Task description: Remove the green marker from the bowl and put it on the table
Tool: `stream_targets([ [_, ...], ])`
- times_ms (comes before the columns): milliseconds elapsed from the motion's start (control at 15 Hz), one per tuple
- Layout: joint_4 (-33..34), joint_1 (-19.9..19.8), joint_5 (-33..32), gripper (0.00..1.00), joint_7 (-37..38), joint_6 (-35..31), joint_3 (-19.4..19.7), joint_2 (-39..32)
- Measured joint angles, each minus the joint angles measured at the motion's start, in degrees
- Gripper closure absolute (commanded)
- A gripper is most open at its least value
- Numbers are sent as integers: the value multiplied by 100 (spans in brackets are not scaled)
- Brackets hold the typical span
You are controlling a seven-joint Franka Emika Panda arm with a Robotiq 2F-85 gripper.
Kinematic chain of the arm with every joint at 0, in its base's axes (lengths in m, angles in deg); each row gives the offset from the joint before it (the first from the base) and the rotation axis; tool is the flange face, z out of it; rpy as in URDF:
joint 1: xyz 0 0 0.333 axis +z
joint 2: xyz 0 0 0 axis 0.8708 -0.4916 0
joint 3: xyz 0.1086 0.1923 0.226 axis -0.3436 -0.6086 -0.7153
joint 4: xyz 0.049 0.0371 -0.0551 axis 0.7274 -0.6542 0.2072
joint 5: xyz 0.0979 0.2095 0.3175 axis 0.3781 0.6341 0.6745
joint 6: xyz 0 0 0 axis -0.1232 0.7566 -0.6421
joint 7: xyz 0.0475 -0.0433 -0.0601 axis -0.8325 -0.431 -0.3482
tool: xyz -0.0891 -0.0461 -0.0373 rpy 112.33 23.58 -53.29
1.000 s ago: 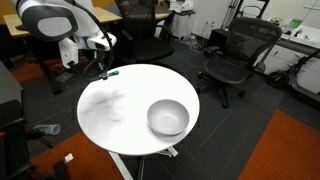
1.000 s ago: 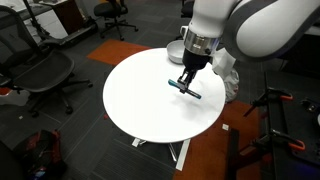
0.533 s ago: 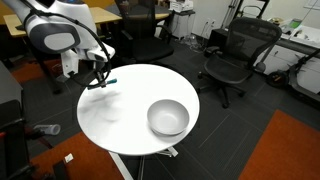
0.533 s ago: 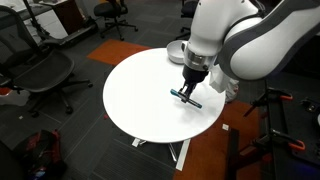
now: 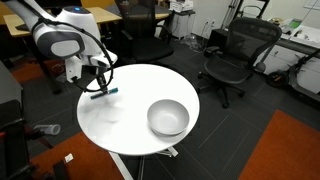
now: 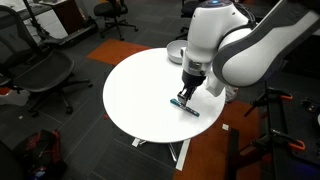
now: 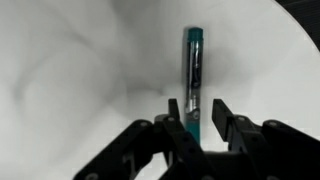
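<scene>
The green marker (image 7: pixel 194 62) is a slim teal stick with a dark end. It lies on the white table (image 5: pixel 125 120) near its edge, and shows in both exterior views (image 5: pixel 106 92) (image 6: pixel 185 105). My gripper (image 7: pixel 197 118) sits low over it, also seen from outside (image 5: pixel 98 86) (image 6: pixel 187 93). The jaws are open: the marker rests beside one finger (image 7: pixel 173 115), with a gap to the other finger (image 7: pixel 222 115). The silvery bowl (image 5: pixel 168 117) stands empty on the far side of the table. In an exterior view, much of the bowl shows beside my arm.
Black office chairs (image 5: pixel 232 58) (image 6: pixel 45 75) stand around the table. Wooden desks (image 5: pixel 100 18) line the back of the room. An orange carpet patch (image 5: pixel 285 150) lies beside the table. A black bench stands close to the table's edge.
My gripper came down toward the table's edge with the marker. The marker now rests on the tabletop and the jaws have parted from it.
</scene>
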Motion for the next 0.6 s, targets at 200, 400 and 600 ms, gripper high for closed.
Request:
stream_targets([
  [200,127,78,-109,3,124,-1,171,-16],
  [400,273,152,-348,0,332,0,405,-7],
  [600,340,169,-520,0,414,44,543,78],
])
